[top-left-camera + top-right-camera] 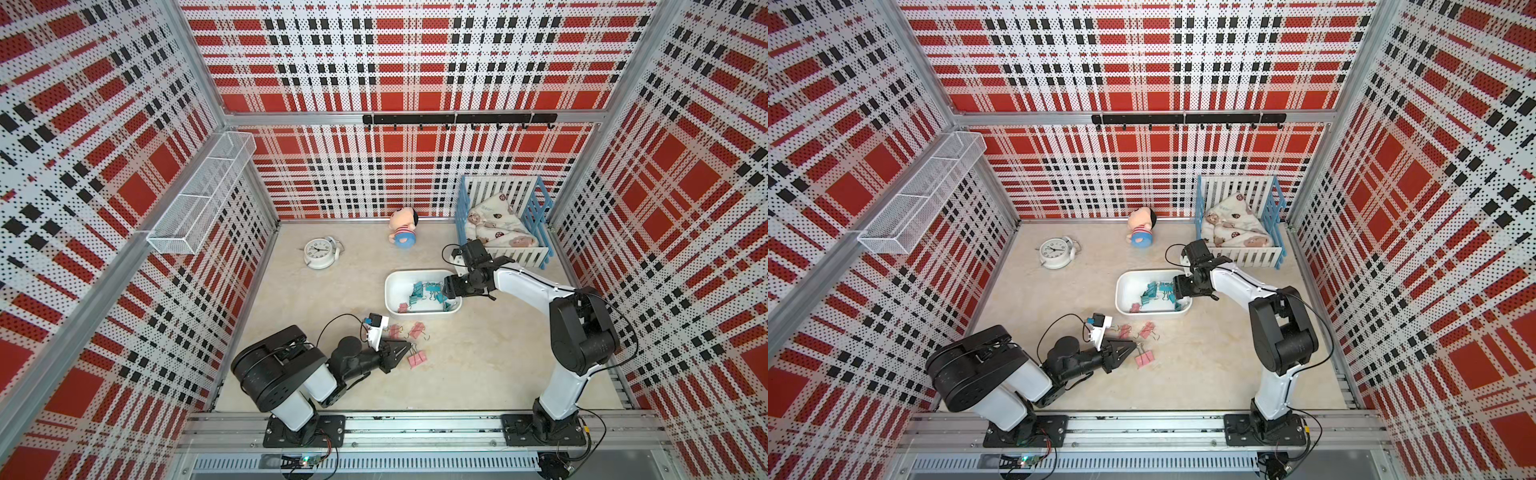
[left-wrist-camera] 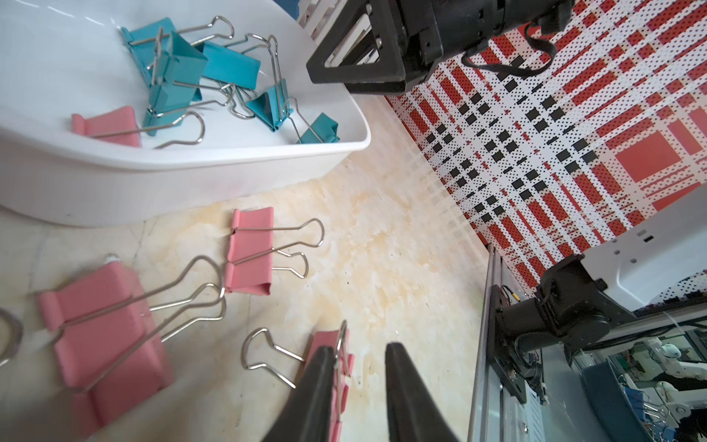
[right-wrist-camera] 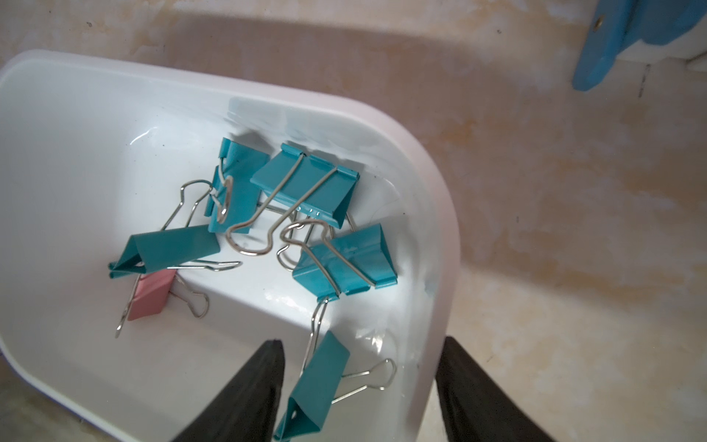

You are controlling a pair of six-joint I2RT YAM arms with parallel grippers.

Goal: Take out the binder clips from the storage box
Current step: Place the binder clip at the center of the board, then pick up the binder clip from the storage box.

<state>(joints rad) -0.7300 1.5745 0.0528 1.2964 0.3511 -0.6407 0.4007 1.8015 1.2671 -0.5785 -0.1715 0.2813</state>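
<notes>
- Marbled beige desk (image 1: 478, 365) inside a red, black and white plaid enclosure carries all the items.
- The storage box (image 1: 415, 273) sits near the middle of the desk, just in front of a toy crib (image 1: 540, 216).
- Binder clips (image 3: 306, 183): several teal ones and one pink clip (image 3: 151, 292) lie in the box. Several pink clips (image 2: 250, 250) lie on the desk just beside it.
- Left tool (image 2: 359, 350): jaws apart, with bare desk showing between them. One pink clip (image 2: 336, 363) lies against one finger.
- Right tool (image 3: 363, 340): jaws wide apart and straddling the box wall, one finger inside and one outside. A teal clip (image 3: 317, 386) lies between them near the inner finger, not clamped.
- Handling, as a judgement:
  - Each clip is likely light, with a stiff painted metal body and thin, springy wire handles.
  - The smooth paint may slip under the pads.
  - The teal clips overlap and their handles cross, so lifting one may drag its neighbours.
  - The box looks light and may slide if its wall is pushed.
- Recommended hold: across the flat sides of the folded body. Pinching both wire loops together is the alternative.
- Writing: no brand or label can be read. Small stamped marks on one teal clip are too small to make out.
</notes>
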